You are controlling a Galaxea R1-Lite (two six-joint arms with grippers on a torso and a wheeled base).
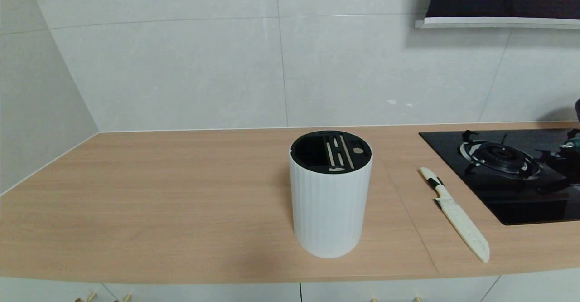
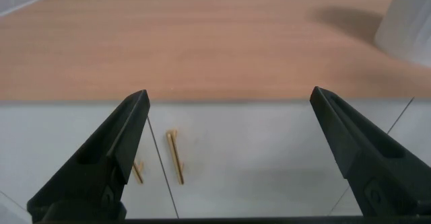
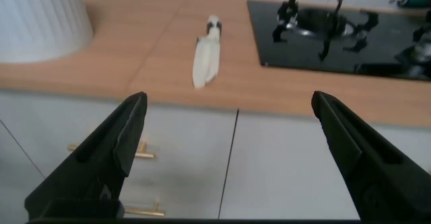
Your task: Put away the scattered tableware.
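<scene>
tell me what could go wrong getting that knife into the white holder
The knife lies flat with its blade tip near the front edge of the counter; a nudge from the right claw could push it off.
Its handle is the far end, beside the hob, so the claw may have to reach over the blade.
The white holder has narrow slots; a misaligned blade might tip it.

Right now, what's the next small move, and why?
Probably lift the right claw toward the knife: it lies flat on the counter between holder and stove, on that arm's side, and the claw is open, low before the cabinet doors.
</scene>
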